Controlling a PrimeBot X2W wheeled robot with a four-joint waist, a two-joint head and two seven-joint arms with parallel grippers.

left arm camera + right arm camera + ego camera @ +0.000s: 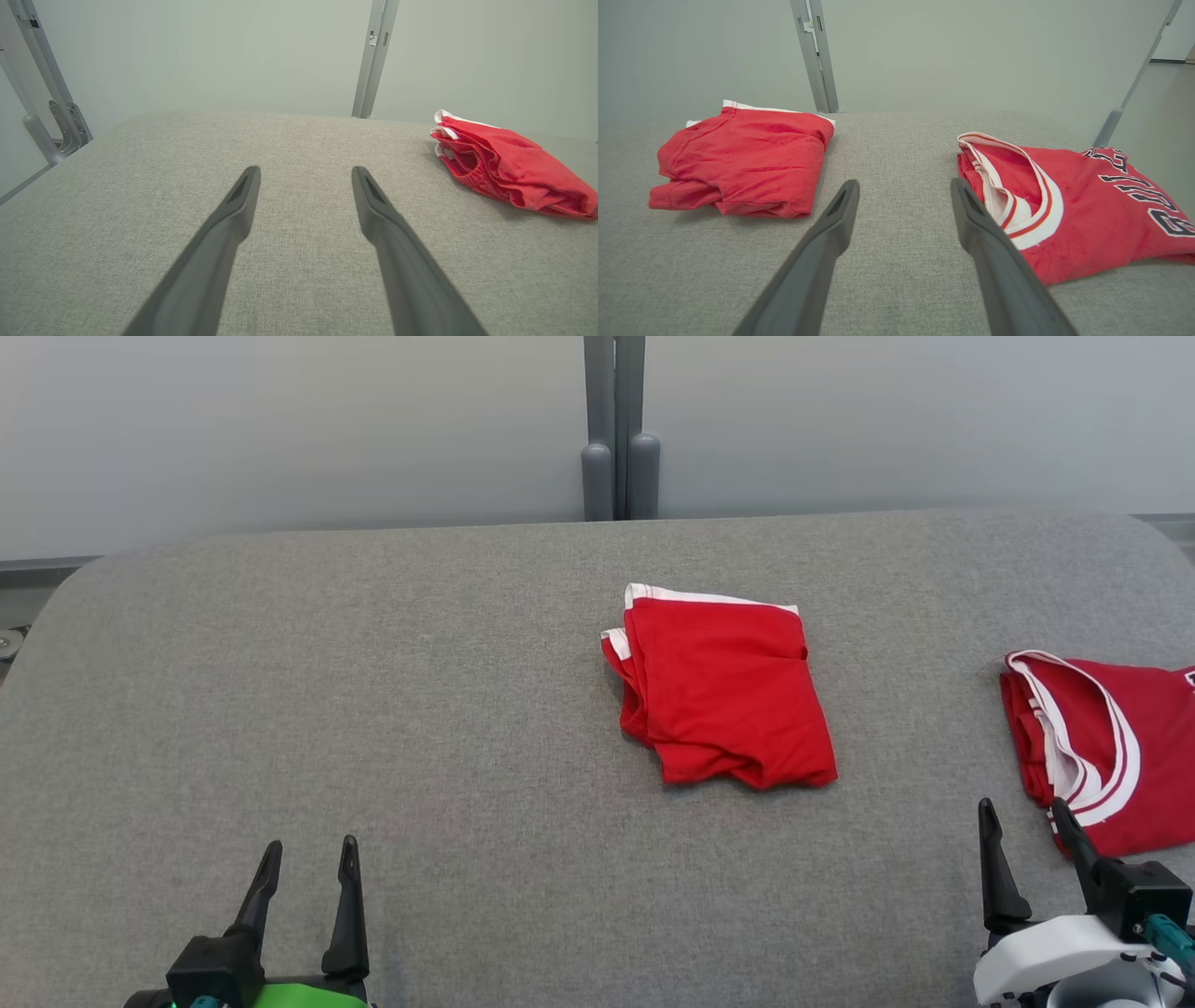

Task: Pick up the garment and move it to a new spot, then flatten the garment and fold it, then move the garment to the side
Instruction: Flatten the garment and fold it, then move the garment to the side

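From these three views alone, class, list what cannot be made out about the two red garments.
1. Red jersey: head view, cut off by the right edge.
2. Jersey lettering: right wrist view, partly cut by the right edge.
3. Folded red garment: every view, its own folds hide what kind it is.

Left hand spread; folded garment right.

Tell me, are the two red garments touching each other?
Apart. The right wrist view shows bare grey table between the folded red garment and the lettered jersey.
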